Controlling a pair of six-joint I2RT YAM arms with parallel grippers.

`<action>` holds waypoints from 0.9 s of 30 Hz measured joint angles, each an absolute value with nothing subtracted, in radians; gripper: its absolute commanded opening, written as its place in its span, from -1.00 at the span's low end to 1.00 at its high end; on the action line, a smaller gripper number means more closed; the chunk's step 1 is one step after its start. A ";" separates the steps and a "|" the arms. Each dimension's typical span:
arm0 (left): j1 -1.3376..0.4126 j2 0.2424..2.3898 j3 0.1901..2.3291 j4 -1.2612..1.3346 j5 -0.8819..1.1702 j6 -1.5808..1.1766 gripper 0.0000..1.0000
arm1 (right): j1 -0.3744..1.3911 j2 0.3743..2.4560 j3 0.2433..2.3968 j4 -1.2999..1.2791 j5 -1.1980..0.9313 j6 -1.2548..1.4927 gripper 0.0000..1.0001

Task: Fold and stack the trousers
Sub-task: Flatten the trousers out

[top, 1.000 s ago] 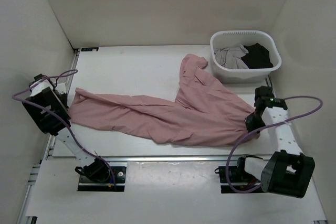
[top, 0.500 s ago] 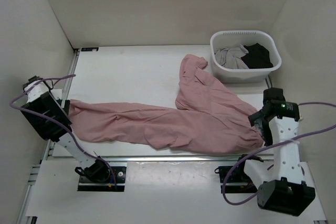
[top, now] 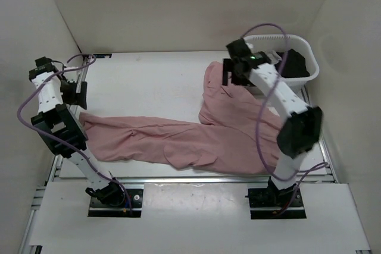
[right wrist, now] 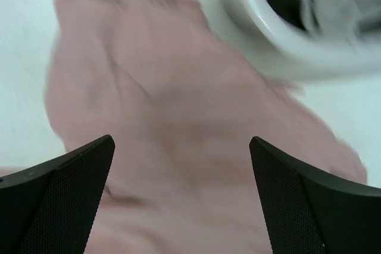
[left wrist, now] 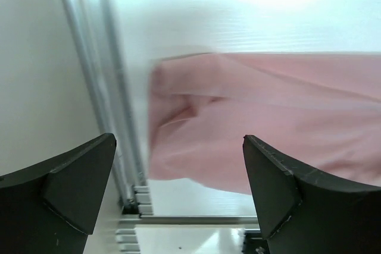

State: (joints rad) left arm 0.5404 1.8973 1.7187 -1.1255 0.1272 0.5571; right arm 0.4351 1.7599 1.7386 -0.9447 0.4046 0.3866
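The pink trousers (top: 196,138) lie spread on the white table (top: 143,81). One leg runs left to the table's edge, and the other reaches back toward the basket. My left gripper (top: 75,92) hangs open above the table's left edge, just behind the left leg's hem (left wrist: 238,117). It holds nothing, and its fingertips (left wrist: 98,159) stand wide apart. My right gripper (top: 230,73) is open over the far leg's end beside the basket. In the right wrist view my right gripper (right wrist: 181,140) is empty, with pink cloth (right wrist: 166,111) below it.
A white laundry basket (top: 268,85) with grey and black clothes stands at the back right and shows blurred in the right wrist view (right wrist: 256,34). White walls enclose the table on three sides. A metal rail (left wrist: 122,147) runs along the left edge.
Both grippers have opened and let go of the trousers. The right arm swung from the near right corner to the far leg by the basket. The left arm lifted and moved back.
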 measured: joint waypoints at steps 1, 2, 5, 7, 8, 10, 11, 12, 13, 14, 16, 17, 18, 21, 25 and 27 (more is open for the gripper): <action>0.529 1.901 1.724 -1.140 0.145 0.558 1.00 | 0.455 1.857 1.821 -0.930 0.414 0.368 0.99; 0.521 1.907 1.728 -1.154 0.160 0.561 1.00 | 0.468 1.942 1.890 -0.912 0.421 0.354 0.99; 0.516 1.929 1.726 -1.192 0.180 0.566 1.00 | 0.495 2.179 2.087 -0.872 0.456 0.337 0.99; 0.516 1.945 1.715 -1.205 0.181 0.569 1.00 | 0.500 2.283 2.132 -0.857 0.462 0.349 0.99; 0.515 1.950 1.706 -1.209 0.184 0.570 1.00 | 0.500 2.319 2.134 -0.858 0.461 0.356 0.99; 0.513 1.956 1.689 -1.221 0.196 0.574 1.00 | 0.495 2.381 2.131 -0.859 0.437 0.360 0.84; 0.509 1.956 1.682 -1.226 0.201 0.576 1.00 | 0.493 2.400 2.128 -0.859 0.418 0.362 0.46; 0.503 1.956 1.679 -1.232 0.208 0.577 1.00 | 0.491 2.416 2.123 -0.857 0.396 0.360 0.13; 0.494 1.956 1.678 -1.235 0.215 0.577 1.00 | 0.491 2.421 2.115 -0.842 0.365 0.364 -0.31; 0.484 1.956 1.679 -1.235 0.222 0.577 1.00 | 0.492 2.417 2.114 -0.835 0.345 0.357 -0.70; 0.459 1.956 1.689 -1.239 0.243 0.579 1.00 | 0.501 2.406 2.113 -0.833 0.295 0.342 -1.00; 0.450 1.957 1.702 -1.243 0.256 0.579 1.00 | 0.510 2.398 2.113 -0.830 0.263 0.328 -1.00; 0.442 1.958 1.719 -1.248 0.269 0.577 1.00 | 0.521 2.388 2.113 -0.824 0.216 0.315 -1.00; 0.426 1.963 1.797 -1.249 0.303 0.556 1.00 | 0.574 2.321 2.113 -0.798 -0.018 0.244 -1.00; 0.429 1.970 1.878 -1.216 0.315 0.529 1.00 | 0.716 2.100 2.074 -0.773 -0.207 0.109 -0.25; 0.429 1.975 1.896 -1.204 0.318 0.520 1.00 | 0.795 1.945 1.988 -0.758 -0.221 0.070 0.98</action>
State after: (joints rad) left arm 0.4286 1.9755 1.8957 -1.2041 0.3183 0.5198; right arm 0.7952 1.9453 1.9877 -0.7578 -0.2214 0.0704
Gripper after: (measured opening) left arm 0.998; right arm 0.449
